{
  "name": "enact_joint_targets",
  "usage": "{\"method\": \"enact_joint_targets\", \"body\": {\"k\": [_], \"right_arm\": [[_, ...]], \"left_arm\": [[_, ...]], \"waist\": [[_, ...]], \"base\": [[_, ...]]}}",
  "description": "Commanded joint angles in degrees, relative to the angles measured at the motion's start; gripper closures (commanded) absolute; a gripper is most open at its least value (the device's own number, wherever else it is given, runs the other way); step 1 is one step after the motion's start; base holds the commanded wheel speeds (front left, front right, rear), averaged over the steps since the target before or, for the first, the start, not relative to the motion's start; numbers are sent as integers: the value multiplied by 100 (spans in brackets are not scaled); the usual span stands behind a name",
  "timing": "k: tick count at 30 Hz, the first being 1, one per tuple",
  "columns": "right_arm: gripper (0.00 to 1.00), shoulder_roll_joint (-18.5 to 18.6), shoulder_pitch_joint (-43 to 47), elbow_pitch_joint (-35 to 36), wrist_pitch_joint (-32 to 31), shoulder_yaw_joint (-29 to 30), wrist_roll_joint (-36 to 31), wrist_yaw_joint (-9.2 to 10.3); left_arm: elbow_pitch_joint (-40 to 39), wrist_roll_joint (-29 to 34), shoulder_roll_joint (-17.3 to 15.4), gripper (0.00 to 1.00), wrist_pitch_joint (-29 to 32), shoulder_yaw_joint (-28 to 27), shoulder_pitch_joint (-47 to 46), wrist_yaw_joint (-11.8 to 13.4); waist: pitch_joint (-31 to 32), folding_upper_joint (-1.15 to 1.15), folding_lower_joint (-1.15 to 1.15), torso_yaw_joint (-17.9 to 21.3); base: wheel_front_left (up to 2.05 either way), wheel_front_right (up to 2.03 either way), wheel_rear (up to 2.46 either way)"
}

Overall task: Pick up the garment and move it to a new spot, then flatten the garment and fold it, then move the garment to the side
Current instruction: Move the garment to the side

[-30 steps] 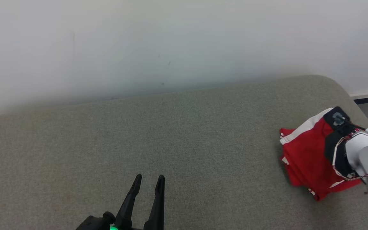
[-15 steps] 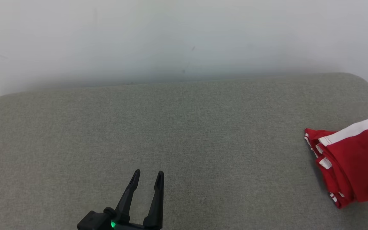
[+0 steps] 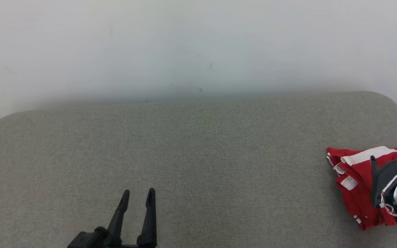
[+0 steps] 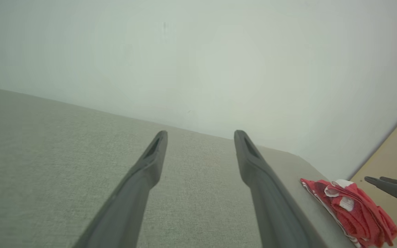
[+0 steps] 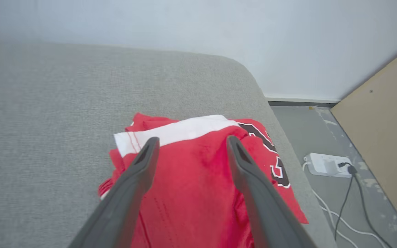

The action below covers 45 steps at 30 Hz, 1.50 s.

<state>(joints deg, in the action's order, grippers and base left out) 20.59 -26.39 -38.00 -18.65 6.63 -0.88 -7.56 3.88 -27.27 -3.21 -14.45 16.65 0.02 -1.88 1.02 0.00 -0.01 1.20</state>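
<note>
- Well, the garment (image 3: 353, 179) lies at the couch's (image 3: 198, 155) right edge; a nudge could slide it off.
- The right fingers (image 5: 140, 172), apart just over it, might snag and unfold it.
- The left fingers (image 4: 150, 162) stand apart, well away.

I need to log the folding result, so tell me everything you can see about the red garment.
The garment is red soft fabric with a white band and black, white-edged lettering on one side. It lies folded into a rumpled, layered bundle at the right end of the grey cushion, close to its edge. The open right claw hangs over it, gripping nothing.
</note>
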Motion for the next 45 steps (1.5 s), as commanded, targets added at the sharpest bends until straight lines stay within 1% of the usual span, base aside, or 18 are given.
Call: {"method": "enact_joint_targets", "body": {"k": [1,4,7,8,10,12,17,21,25,31,34,41,45], "right_arm": [[0,-77,125,62,84,74,42,17],[0,-637,493,539,505,412,327,16],[0,-1088,921,1091,890,587,613,16],[0,-1331,1219,1439,1120,700,770,16],[0,-1520,1498,1750,1325,697,960,16],[0,-1626,1759,2015,1521,704,1100,16],[0,-1752,2340,2502,1843,348,1298,16],[0,-1776,2695,2742,2020,141,1423,16],[0,-1785,2980,2826,2249,-324,1693,16],[0,-1780,3303,2675,2386,-637,1772,16],[0,-1777,3380,2606,2362,-681,1699,16],[0,-1778,3365,2660,2344,-754,1682,16],[0,-1778,3385,2674,2334,-736,1716,16]], "left_arm": [[26,10,-20,0,-3,-31,-15,39],[129,82,-66,0,-25,-179,-53,198],[230,148,-161,0,-46,-323,-47,283],[312,184,-249,0,-55,-414,-33,295],[392,196,-321,0,-58,-520,-11,308],[490,200,-404,0,-65,-617,22,298],[690,262,-572,0,-74,-830,172,235],[734,300,-612,0,-73,-929,369,69],[706,412,-626,0,-74,-1022,598,-36],[665,562,-536,0,-75,-1169,915,-160],[676,605,-475,0,-75,-1193,967,-179],[802,730,-356,0,-76,-1228,893,-92],[843,735,-329,0,-76,-1239,850,-90]], "waist": [[82,0,1,-16],[190,0,1,-39],[283,0,1,-55],[332,0,1,-76],[374,0,1,-101],[411,0,1,-126],[527,0,1,-193],[638,0,1,-224],[742,0,1,-238],[858,0,1,-293],[880,0,1,-311],[887,0,1,-282],[882,0,1,-279]], "base": [[0,0,0],[0,0,0],[0,0,0],[0,0,0],[0,0,0],[0,0,0],[0,0,0],[0,0,0],[0,0,0],[0,0,0],[0,0,0],[0,0,0],[0,0,0]]}}
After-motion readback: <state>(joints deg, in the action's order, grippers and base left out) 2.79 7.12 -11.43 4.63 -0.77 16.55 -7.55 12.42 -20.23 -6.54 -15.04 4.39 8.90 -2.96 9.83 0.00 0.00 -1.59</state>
